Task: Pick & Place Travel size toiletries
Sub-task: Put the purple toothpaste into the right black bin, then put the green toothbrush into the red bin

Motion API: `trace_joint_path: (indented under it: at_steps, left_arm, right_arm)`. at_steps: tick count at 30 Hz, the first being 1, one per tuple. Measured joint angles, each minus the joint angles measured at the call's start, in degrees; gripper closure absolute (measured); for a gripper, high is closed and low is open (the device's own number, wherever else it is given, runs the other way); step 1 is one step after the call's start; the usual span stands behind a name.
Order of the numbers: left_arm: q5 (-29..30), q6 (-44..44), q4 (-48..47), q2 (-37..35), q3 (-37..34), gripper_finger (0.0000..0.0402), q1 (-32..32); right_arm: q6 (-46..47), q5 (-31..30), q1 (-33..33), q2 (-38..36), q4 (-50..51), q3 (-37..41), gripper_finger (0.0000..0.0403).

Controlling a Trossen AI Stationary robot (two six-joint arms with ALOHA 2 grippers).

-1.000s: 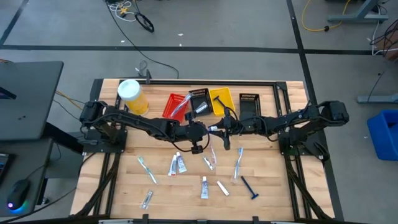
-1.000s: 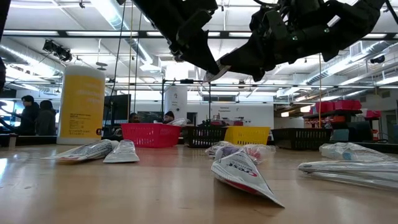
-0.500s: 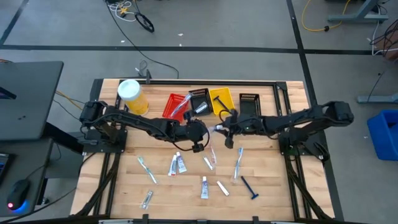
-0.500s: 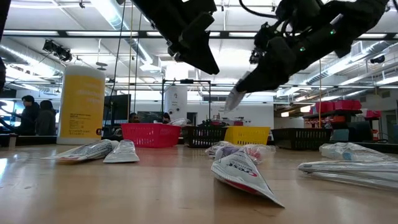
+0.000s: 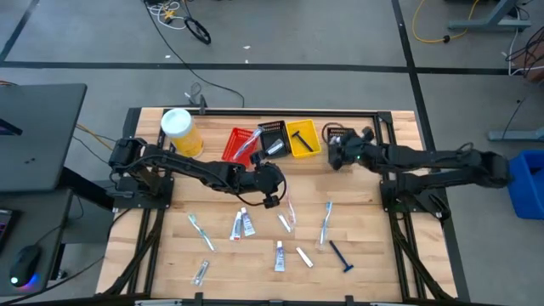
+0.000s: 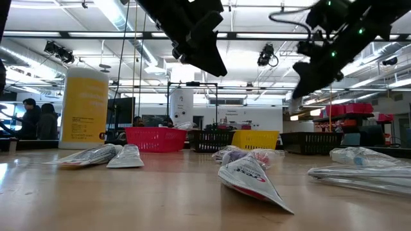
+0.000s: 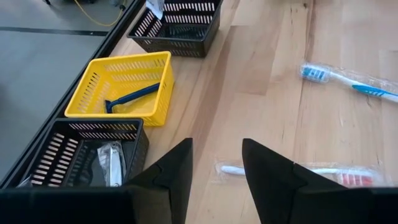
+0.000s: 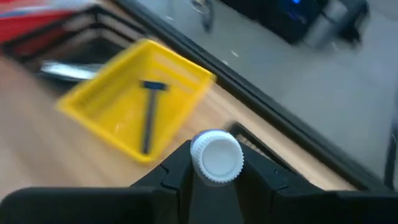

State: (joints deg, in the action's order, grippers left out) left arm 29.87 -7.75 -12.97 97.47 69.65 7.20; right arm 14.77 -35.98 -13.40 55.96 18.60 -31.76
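Bench [image 5: 153, 255] layout unchanged, but right end effector [image 8: 216, 177] has swung from bench centre to the far side, over the black bin [image 5: 340, 138] beside the yellow bin [image 5: 303, 138], clamped on a small tube with white ribbed cap [image 8: 216, 156]. Left end effector [image 7: 216, 171] stays mid-bench, fingers now parted and empty above a wrapped toothbrush [image 7: 298, 172]. Other toiletries lie scattered on the near bench; blue razor [image 7: 132, 97] in yellow bin.

Bins [image 5: 289, 138] wall far edge; toiletries [image 5: 285, 223] scattered
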Motion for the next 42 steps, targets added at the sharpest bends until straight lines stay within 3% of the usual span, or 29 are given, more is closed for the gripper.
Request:
trace_joint_path:
  at_steps: [4,8,11,14,22,34,42]
  left_arm:
    - [0.1,0.0,0.0,0.0,0.0,0.0253,0.0]
    - [0.1,0.0,0.0,0.0,0.0,0.0253,0.0]
    - [0.1,0.0,0.0,0.0,0.0,0.0253,0.0]
    - [0.1,-0.2,0.0,0.0,0.0,0.0253,0.0]
    - [0.5,-0.1,0.0,0.0,0.0,0.0253,-0.1]
    - [0.6,-0.2,0.0,0.0,0.0,0.0253,-0.1]
    - [0.5,-1.2,0.0,0.0,0.0,0.0253,-0.1]
  right_arm:
    - [4.2,0.1,-5.5,0.3,-4.5,4.5,0.0300]
    - [4.2,0.3,-9.7,0.4,-15.3,10.2,0.0300]
    - [4.4,3.8,-12.1,0.5,-21.9,14.1,0.0300]
    - [4.5,8.2,-13.0,0.6,-24.2,17.2,0.0300]
    - [6.0,9.1,-14.0,0.7,-26.1,21.9,0.0290]
    - [3.6,9.8,-15.4,0.7,-31.1,22.2,0.0187]
    - [-0.8,17.3,-15.4,0.7,-34.5,20.5,0.0142]
